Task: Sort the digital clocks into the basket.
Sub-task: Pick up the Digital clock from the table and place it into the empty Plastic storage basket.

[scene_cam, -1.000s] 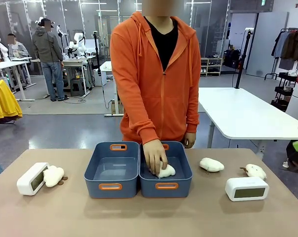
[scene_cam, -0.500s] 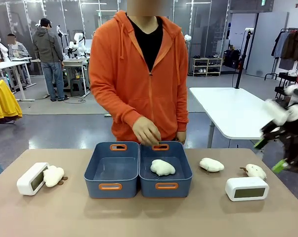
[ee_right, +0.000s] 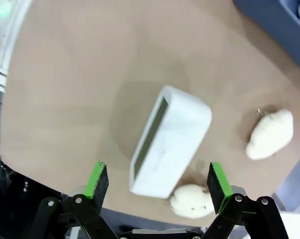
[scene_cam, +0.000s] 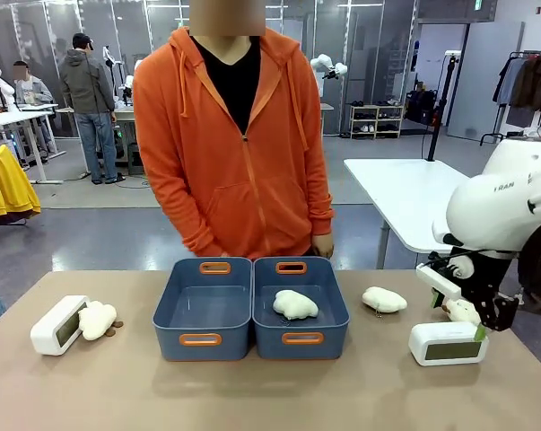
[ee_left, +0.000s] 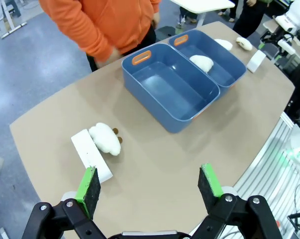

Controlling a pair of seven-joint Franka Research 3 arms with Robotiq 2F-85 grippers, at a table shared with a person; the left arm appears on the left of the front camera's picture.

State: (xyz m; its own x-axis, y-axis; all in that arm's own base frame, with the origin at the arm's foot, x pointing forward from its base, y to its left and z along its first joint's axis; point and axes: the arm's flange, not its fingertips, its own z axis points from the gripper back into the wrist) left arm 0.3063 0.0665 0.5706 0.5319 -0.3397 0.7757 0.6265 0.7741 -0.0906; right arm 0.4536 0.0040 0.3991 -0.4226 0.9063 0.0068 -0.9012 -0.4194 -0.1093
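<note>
Tan tabletop (scene_cam: 252, 395) carries two dark blue bins side by side at the middle of the front view. Its left basket (scene_cam: 170, 334) shows a bare floor, and the right basket (scene_cam: 268, 346) holds one cream plush (scene_cam: 295, 304). One digital clock (scene_cam: 58, 324) sits at far left against a second plush (scene_cam: 97, 320). At lower right the right gripper (ee_right: 158, 179) hangs over the other clock (scene_cam: 448, 342), jaws spread wide, gripping nothing. At the bottom of its own view, the left gripper (ee_left: 150, 184) is equally spread and holds nothing.

smooth plastic clock (scene_cam: 448, 342), perhaps fluffy toy (scene_cam: 384, 299)
</note>
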